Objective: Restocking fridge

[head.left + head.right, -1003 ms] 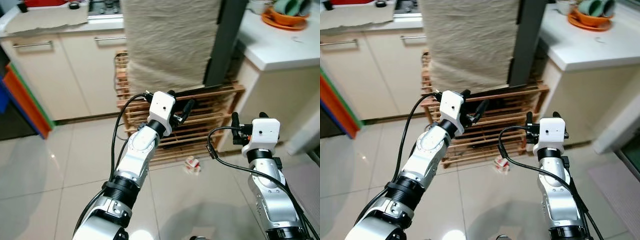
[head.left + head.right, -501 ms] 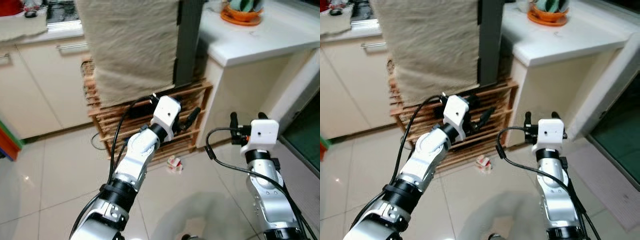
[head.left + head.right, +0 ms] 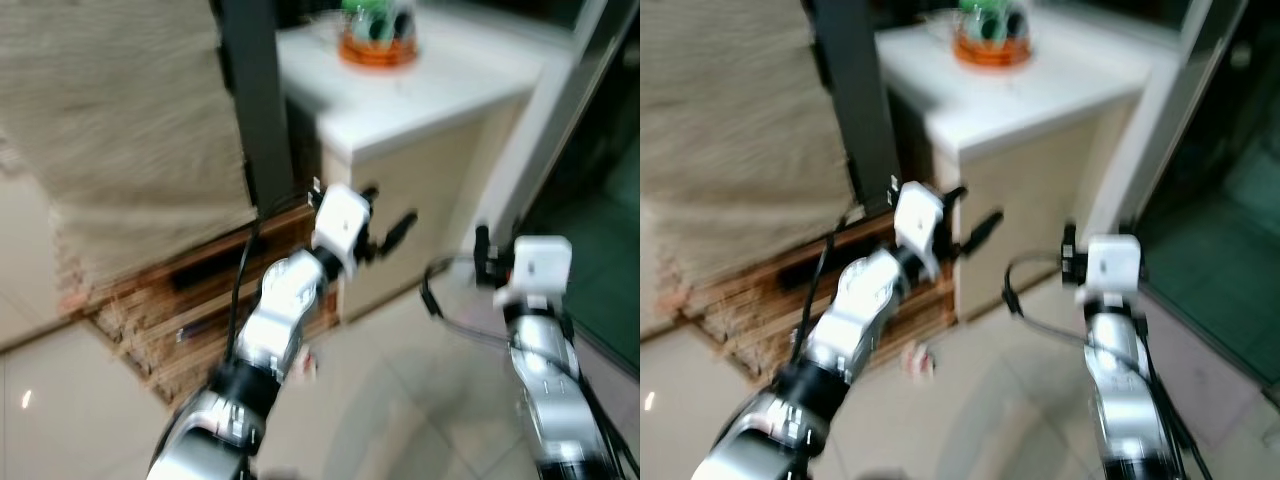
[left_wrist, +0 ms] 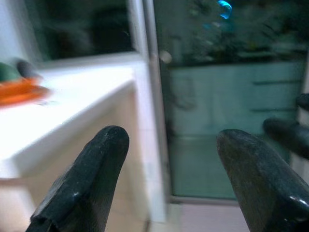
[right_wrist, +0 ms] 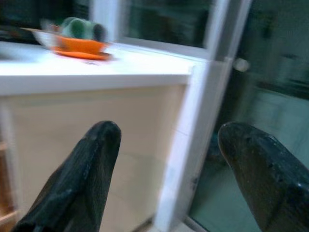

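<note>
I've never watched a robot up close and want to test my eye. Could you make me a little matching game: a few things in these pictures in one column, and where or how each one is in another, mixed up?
Things:
1. orange dish
2. wooden rack
3. left gripper
4. beige cloth

Places or states:
A. hanging over the top of the rack
B. on the white counter
C. open, holding nothing
D. on the floor, beside the counter's cabinet

Pairs: 1-B, 2-D, 3-C, 4-A

Heavy motion blur, seemingly dim indoor light
</note>
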